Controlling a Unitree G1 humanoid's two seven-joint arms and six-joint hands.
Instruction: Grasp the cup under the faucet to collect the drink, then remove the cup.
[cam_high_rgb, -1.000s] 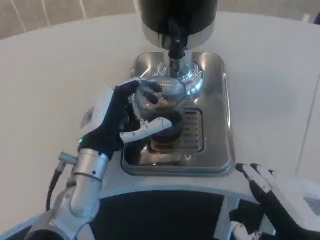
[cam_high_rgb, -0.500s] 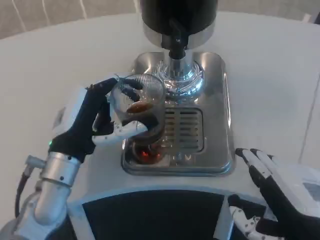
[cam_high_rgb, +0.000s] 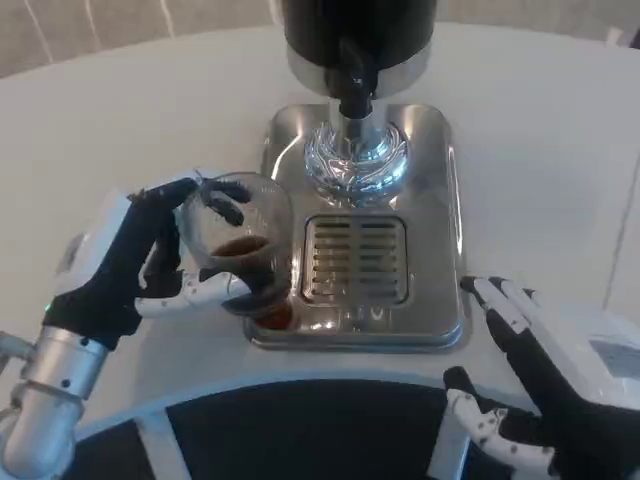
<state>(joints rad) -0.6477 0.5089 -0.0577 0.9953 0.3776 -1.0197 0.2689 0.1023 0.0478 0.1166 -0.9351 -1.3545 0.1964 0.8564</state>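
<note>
My left hand (cam_high_rgb: 135, 262) grips a clear glass cup (cam_high_rgb: 236, 245) with dark brown drink in its bottom. The cup hangs over the left edge of the steel drip tray (cam_high_rgb: 440, 200), off to the left of the slotted grate (cam_high_rgb: 357, 258). The black faucet (cam_high_rgb: 353, 92) juts down from the dispenser at the top, above the shiny round base (cam_high_rgb: 355, 160), with nothing under it. My right hand (cam_high_rgb: 545, 375) lies at the lower right, fingers spread, holding nothing.
The white round table (cam_high_rgb: 120, 120) spreads to the left and right of the tray. A black panel with white edging (cam_high_rgb: 300, 430) runs along the bottom in front of me. A reddish reflection shows on the tray below the cup.
My left hand has carried the cup leftward and toward me, away from under the faucet and off the grate. My right hand shifted slightly.
</note>
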